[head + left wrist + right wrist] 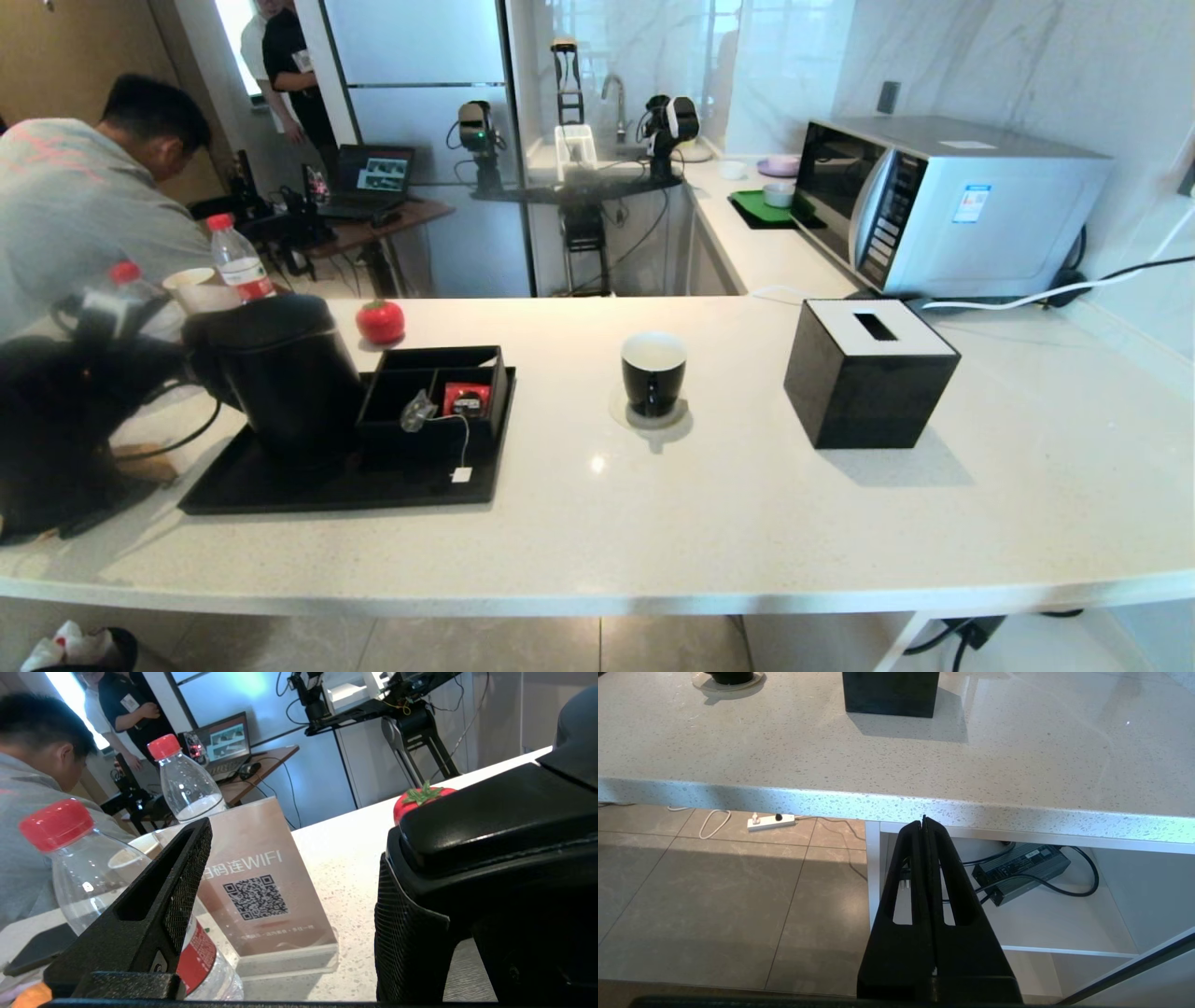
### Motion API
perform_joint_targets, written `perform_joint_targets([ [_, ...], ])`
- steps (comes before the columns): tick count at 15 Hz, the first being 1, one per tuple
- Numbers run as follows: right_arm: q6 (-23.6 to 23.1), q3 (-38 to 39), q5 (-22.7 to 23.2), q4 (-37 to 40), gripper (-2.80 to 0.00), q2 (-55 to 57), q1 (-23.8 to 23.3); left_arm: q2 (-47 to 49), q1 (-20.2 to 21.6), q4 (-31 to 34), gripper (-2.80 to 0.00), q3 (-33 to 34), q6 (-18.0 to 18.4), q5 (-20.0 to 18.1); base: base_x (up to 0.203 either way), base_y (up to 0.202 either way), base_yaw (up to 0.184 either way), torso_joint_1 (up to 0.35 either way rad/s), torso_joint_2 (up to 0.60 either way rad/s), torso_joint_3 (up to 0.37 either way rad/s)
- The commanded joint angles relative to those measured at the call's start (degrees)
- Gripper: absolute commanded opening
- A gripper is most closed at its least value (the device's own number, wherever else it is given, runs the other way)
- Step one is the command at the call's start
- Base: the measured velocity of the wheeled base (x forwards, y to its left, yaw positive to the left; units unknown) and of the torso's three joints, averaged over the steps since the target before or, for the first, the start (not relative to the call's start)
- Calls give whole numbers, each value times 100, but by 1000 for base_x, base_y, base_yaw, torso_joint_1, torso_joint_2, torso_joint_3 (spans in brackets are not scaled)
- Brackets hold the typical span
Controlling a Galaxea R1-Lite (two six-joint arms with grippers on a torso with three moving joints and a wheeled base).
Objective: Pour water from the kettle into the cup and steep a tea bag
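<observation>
On the speckled white kitchen counter (747, 504), the left tool (289, 905) gapes wide beside the kettle (280, 373), holding nothing.

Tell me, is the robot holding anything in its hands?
No, nothing yet. The left gripper is open right beside the tall matte black kettle, not closed on it. The right gripper is shut and empty, above the white counter edge.

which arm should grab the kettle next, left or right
Left. The left gripper is open beside the kettle, one of its fingers under the handle. The right gripper is shut, parked above the counter edge.
</observation>
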Motion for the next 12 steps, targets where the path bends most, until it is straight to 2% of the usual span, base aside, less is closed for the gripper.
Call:
perform_joint_targets([
  [1,-7,0,5,7,-280,7,2,12,-3,-50,0,19,9,-27,0,0,0,0,0,0],
  [12,-7,0,5,7,-280,7,2,3,-12,-59,0,19,0,-28,0,0,0,0,0,0],
])
